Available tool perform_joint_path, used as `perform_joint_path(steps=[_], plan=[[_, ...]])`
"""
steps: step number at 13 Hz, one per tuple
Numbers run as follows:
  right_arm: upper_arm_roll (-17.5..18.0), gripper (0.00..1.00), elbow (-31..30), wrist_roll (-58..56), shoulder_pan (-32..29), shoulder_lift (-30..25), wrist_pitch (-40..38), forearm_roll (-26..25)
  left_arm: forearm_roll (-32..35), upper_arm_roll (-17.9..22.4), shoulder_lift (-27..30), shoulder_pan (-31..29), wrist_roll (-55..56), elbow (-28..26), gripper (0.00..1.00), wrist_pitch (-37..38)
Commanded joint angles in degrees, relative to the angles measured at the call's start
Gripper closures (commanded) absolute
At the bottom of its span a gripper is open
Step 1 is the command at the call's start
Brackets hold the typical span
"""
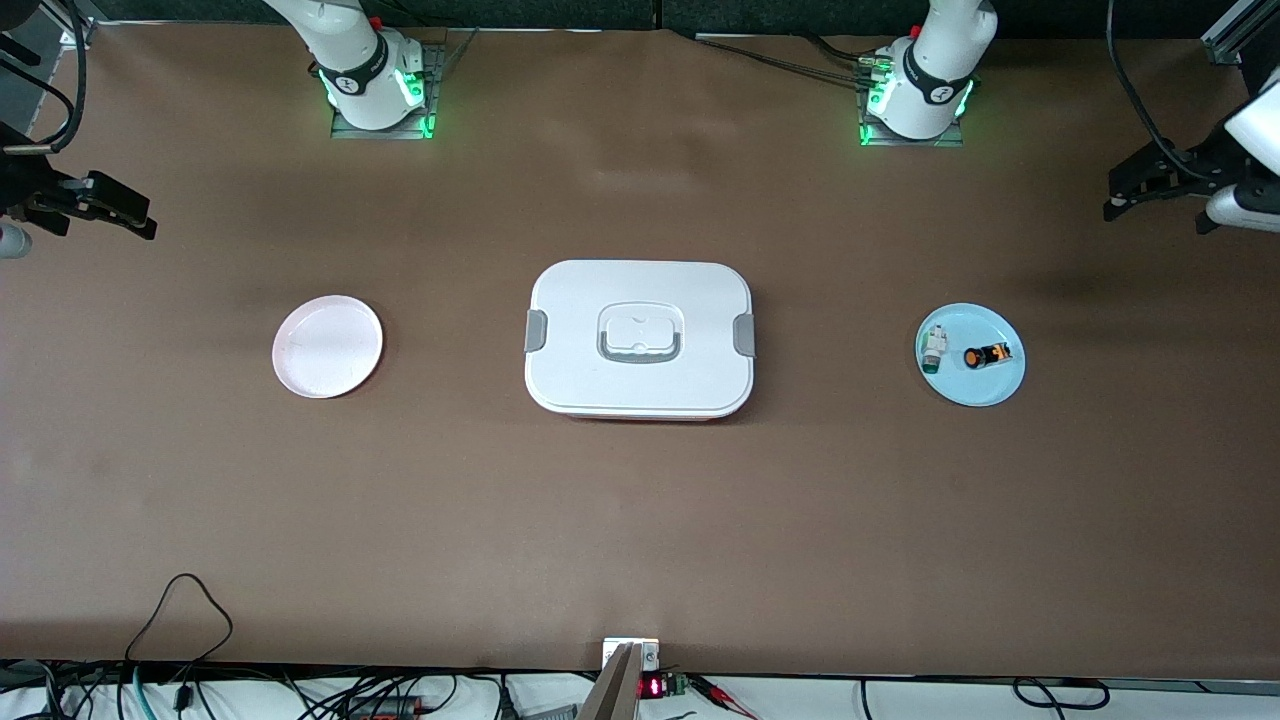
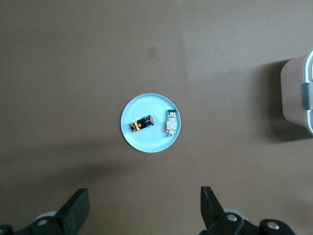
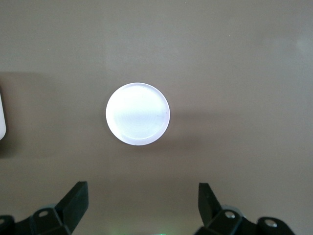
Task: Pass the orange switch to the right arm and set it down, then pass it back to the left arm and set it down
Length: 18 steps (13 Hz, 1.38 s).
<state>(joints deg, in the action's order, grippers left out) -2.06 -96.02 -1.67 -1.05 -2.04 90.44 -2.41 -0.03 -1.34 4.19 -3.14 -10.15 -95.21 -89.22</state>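
The orange switch [image 1: 987, 356] lies on a light blue plate [image 1: 975, 385] toward the left arm's end of the table, beside a small white-and-green component [image 1: 934, 349]. The white box [image 1: 640, 300] with grey clasps sits mid-table. My left gripper [image 1: 1125, 195] hangs open and empty high over the table's end by that plate. In the left wrist view the switch [image 2: 142, 123] lies well clear of the open left gripper [image 2: 145, 208]. My right gripper [image 1: 135, 212] hangs open over the right arm's end. The right wrist view shows the right gripper [image 3: 142, 203] empty.
An empty pale pink plate [image 1: 327, 346] [image 3: 138, 113] lies toward the right arm's end, level with the box. The box's edge [image 2: 298, 93] shows in the left wrist view. Cables run along the table's edge nearest the camera [image 1: 180, 610].
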Motion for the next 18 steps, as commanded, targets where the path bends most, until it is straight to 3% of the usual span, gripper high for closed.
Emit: perform_joint_path(steps=[1, 13, 18], plan=[[-0.1, 0.0, 0.9, 0.3, 0.1, -0.2, -1.7, 0.9, 0.1, -0.8, -4.6, -0.5, 0.9, 6.6, 0.0, 3.4], [-0.2, 0.0, 0.9, 0.2, 0.1, -0.2, -1.8, 0.9, 0.1, -1.0, -4.7, 0.2, 2.9, 7.4, 0.0, 5.7], [-0.2, 0.0, 0.9, 0.2, 0.1, -0.2, -1.8, 0.9, 0.1, -4.2, -4.5, 0.1, 5.3, 7.8, 0.0, 5.8]])
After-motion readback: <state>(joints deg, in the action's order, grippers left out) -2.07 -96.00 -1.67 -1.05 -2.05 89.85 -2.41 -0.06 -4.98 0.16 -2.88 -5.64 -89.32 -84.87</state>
